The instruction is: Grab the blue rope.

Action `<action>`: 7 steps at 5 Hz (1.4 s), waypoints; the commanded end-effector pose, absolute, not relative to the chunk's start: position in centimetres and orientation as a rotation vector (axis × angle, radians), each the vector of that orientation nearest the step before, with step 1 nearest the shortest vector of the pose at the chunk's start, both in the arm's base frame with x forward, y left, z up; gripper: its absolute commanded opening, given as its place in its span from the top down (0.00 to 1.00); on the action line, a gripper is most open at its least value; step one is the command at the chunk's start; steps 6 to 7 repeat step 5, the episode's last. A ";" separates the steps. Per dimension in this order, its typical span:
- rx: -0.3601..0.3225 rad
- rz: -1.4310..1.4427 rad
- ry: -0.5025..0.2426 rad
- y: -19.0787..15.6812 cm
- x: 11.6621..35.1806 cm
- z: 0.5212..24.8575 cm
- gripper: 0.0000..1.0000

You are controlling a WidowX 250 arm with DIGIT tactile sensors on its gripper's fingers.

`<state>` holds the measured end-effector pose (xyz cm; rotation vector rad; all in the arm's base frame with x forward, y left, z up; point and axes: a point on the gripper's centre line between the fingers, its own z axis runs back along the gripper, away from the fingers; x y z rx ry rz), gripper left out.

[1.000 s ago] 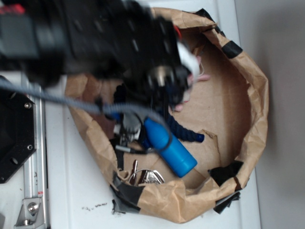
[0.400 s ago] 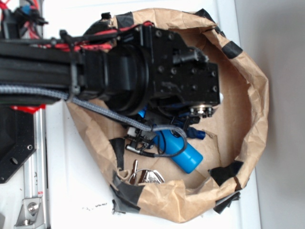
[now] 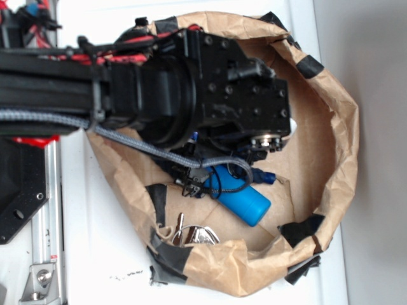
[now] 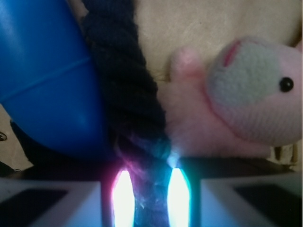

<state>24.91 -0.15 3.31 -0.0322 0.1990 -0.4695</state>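
White tabletop (image 3: 114,254) carries a brown paper bag (image 3: 331,159) with a taped rim. Since a second ago the arm (image 3: 191,95) has swung in and dropped over the bag, shifting only slightly in the last instant, so I judge the grasp imminent. It reaches in horizontally from the left, wrist turned downward. Beneath it lies the bottle (image 3: 245,202). In the wrist view the rope (image 4: 125,90) runs between bottle and pink toy (image 4: 236,104), into the gripper (image 4: 147,198), whose fingers flank it closely; whether they clamp it I cannot tell.

One blue rope (image 4: 125,94), one bottle (image 4: 45,71), one plush toy (image 4: 236,104)
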 end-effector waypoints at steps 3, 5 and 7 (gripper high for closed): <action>-0.003 -0.078 0.018 -1.6 26.1 16.7 1.00; -0.099 0.004 -0.003 -1.4 26.4 16.3 1.00; -0.099 0.004 -0.003 -1.4 26.4 16.3 1.00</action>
